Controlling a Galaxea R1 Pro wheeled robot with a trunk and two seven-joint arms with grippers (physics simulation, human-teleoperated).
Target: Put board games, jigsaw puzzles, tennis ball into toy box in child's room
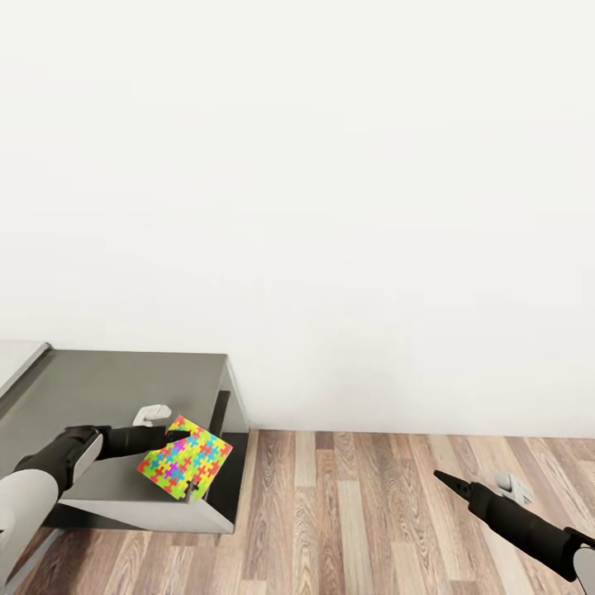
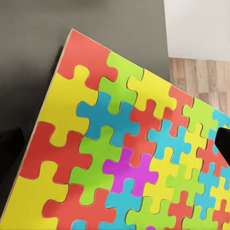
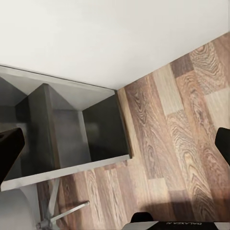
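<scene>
I had my left pincer open over the small flat square jigsaw puzzle box with multicoloured mosaic (image 1: 184,458), which lay on the front right corner of the low dark-grey-topped cabinet (image 1: 107,388). My right pincer (image 1: 440,477) hung over the wood-plank floor (image 1: 372,512); whether it was clenched or released I could not tell.

Smooth printed cardboard jigsaw puzzle (image 1: 184,458), matt grey cabinet (image 1: 116,388), wood-plank floor (image 1: 347,512), plain white wall (image 1: 330,207)

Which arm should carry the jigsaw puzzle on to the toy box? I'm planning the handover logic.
The left. Its claw is at the jigsaw puzzle, open over it as it lies on the dark-grey cabinet. The right claw hangs empty over the wood floor, well away.
</scene>
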